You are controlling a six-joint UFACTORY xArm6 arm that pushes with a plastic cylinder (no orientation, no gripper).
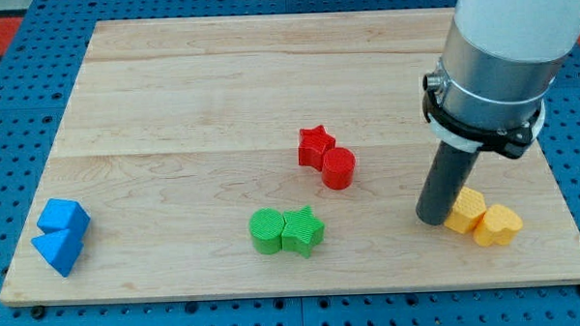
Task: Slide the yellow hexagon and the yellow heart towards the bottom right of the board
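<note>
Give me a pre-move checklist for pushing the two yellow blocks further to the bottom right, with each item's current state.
1. My tip is at the view's left of the yellow hexagon block, close beside it: ok.
2. Actual contact between tip and hexagon: cannot tell.
3. Hexagon and yellow heart block are touching, so they can move as a pair: ok.
4. Red star block, red cylinder block and the two green blocks lie clear of the path: ok.
5. Room left before the wooden board's right edge: ok, though limited.

High angled view over board (268,86)
</note>
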